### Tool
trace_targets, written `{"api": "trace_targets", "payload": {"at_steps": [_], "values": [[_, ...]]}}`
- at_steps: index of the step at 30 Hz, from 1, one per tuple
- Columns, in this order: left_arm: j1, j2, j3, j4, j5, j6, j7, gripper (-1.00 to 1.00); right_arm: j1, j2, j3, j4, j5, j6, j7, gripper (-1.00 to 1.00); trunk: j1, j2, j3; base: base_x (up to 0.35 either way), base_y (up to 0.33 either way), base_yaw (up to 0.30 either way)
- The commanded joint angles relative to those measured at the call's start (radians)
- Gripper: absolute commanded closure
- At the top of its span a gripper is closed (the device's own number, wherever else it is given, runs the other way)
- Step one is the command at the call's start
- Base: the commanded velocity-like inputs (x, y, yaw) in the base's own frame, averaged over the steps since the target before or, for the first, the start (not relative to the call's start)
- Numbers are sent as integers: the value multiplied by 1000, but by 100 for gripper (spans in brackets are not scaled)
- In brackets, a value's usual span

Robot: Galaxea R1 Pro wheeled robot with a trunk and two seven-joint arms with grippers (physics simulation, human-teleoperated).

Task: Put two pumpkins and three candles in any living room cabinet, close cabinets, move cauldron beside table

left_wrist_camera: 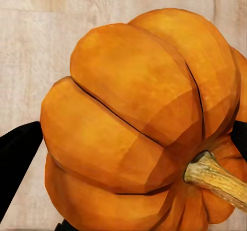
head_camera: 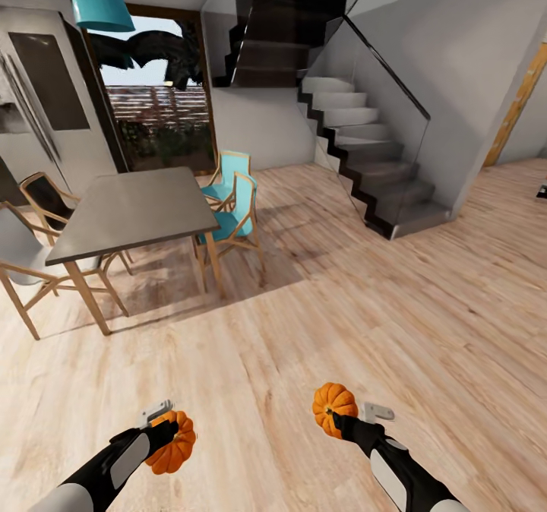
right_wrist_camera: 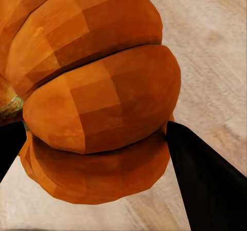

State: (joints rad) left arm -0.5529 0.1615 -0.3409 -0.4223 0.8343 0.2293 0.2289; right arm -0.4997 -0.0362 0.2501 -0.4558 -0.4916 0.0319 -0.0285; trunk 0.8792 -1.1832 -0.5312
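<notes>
Between each gripper's fingers sits a pumpkin, left gripper (head_camera: 169,430) and right gripper (head_camera: 339,416) both clamped, apparently firmly; stowing, candles, cauldron remain.

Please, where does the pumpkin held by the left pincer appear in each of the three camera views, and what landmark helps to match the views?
Head view: the left pumpkin is near the bottom edge, left of centre, gripped by the left pincer.
Left wrist view: the same pumpkin takes up most of the picture, stem at the lower right.
Right wrist view: the orange fruit here is the other pumpkin, held by the right pincer.
Shared landmark: the pale wood floor behind each pumpkin.
</notes>
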Motion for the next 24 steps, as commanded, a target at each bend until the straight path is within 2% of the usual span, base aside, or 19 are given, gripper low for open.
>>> {"api": "trace_targets", "payload": {"at_steps": [1, 24], "values": [[-1, 1, -8, -3, 8, 2, 9, 100, 0, -1, 6, -3, -7, 3, -4, 100, 0, -1, -1, 0, 0, 291], [-1, 2, -7, -3, 8, 2, 9, 100, 0, 13, 6, -3, -6, 3, -4, 100, 0, -1, -1, 0, 0, 291]]}}
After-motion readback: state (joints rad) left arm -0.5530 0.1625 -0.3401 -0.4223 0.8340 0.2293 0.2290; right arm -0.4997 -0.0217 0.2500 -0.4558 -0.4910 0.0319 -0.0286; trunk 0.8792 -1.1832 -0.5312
